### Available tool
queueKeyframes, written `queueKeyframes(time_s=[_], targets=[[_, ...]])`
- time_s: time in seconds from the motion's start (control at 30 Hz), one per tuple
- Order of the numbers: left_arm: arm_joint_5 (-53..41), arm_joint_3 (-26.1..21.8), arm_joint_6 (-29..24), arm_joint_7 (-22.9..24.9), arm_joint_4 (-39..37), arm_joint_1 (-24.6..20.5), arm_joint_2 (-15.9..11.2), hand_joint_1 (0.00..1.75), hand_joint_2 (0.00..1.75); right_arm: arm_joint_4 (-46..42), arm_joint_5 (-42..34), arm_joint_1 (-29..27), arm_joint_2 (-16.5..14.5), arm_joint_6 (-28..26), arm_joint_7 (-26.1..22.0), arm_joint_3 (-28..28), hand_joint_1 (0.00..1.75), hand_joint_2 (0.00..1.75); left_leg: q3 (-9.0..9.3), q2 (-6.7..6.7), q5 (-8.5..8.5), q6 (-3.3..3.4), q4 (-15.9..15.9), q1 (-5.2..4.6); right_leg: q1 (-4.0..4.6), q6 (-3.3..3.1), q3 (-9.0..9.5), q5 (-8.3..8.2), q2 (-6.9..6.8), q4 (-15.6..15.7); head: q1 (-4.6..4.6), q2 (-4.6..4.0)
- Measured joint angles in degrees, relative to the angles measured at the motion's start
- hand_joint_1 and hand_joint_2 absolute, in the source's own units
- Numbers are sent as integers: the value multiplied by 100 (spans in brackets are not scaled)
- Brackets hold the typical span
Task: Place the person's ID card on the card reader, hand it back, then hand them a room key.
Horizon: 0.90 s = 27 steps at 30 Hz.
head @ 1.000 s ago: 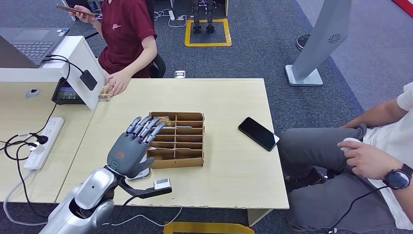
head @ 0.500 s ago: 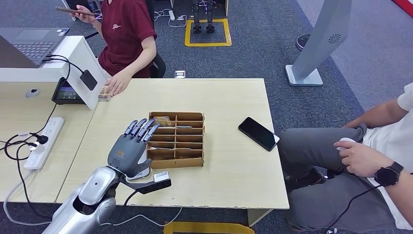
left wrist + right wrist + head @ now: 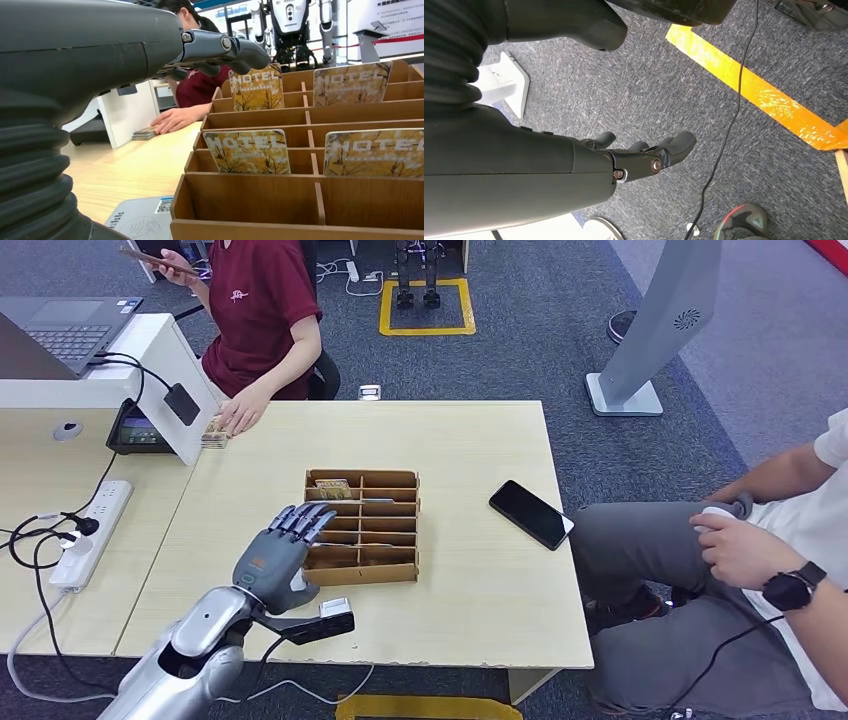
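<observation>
While its dark fingers lie extended and slightly apart, holding nothing, the left robot hand hovers at the near left corner of the brown wooden compartment rack, directly above the flat grey card reader on the pale wooden bench. The right robot hand hangs toward the carpet, loosely curled and empty. Yellow-brown "HOTEL" room key cards stand upright in the rack's slots. No ID card is discernible on the reader. Picking a key looks next: pinching one card's top edge and lifting straight up should avoid snagging the dividers.
</observation>
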<state>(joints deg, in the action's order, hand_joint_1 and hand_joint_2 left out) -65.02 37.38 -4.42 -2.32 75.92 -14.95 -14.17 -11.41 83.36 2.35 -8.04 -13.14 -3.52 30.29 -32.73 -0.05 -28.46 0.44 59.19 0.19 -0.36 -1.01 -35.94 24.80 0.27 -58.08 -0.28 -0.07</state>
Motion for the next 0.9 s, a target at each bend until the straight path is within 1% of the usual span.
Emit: queueKeyframes(time_s=[0.57,0.7,0.9], targets=[[130,0,7,-14,-78,1,39,0,175,-11,18,1,-4,-2,9,0,0,175,0,0,0,0,0,0,0,0,0,0,0,0,0,0],[374,0,48,-99,-76,1,92,0,175,-13,38,1,-16,-3,26,0,0,175,0,0,0,0,0,0,0,0,0,0,0,0,0,0],[551,0,69,-91,-67,-20,207,0,175,-15,49,1,-40,-7,37,0,0,175,0,-1,0,0,0,0,0,0,0,0,0,0,1,-2]])
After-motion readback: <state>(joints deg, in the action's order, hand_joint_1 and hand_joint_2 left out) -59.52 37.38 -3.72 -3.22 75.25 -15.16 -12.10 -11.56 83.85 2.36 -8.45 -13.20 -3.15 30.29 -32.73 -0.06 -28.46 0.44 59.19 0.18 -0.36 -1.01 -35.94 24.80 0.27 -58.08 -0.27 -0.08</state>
